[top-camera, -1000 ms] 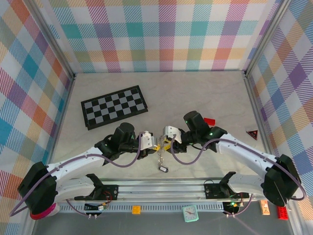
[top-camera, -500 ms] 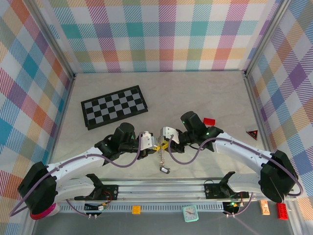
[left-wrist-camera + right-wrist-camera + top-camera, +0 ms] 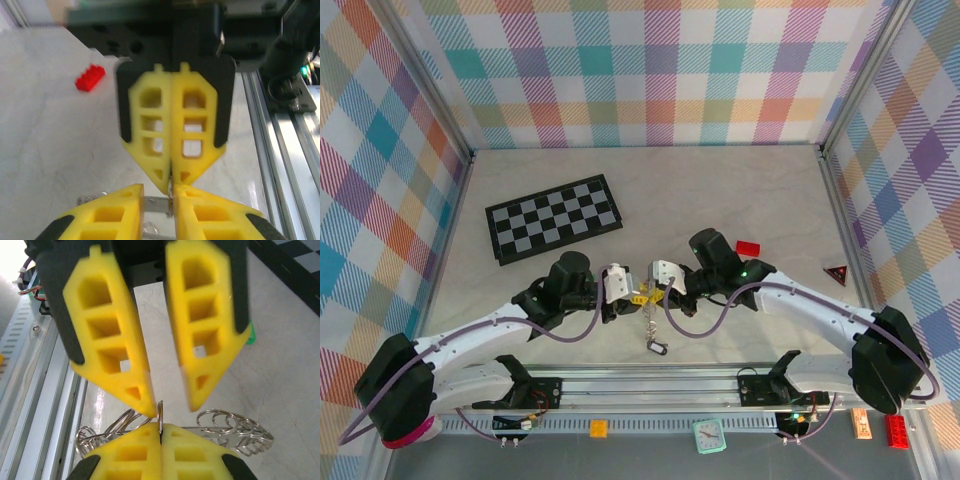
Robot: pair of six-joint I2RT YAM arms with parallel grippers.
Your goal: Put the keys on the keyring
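Note:
My two grippers meet tip to tip above the near table. The right gripper [image 3: 160, 432] is shut on a thin ring edge of the silvery keyring [image 3: 235, 427], whose coiled loops spread to both sides below. Facing it, the left gripper [image 3: 170, 407] stands a little open, one fingertip touching that ring. In the left wrist view the left gripper [image 3: 159, 200] has a gap with a metal bar of the keyring [image 3: 156, 203] in it. The keyring [image 3: 650, 322] hangs down to a black key [image 3: 656, 347] tag with a white label. A green bit [image 3: 250, 334] peeks past a finger; I cannot tell what it is.
A black-and-white chessboard [image 3: 555, 218] lies at the back left. A red brick [image 3: 748, 248] and a red triangle [image 3: 837, 273] sit on the right. The metal rail [image 3: 650, 385] runs along the near edge, just below the hanging key tag.
The right gripper has shut on the ring's edge. The left gripper has let go, opened a little and drawn back slightly to the left.

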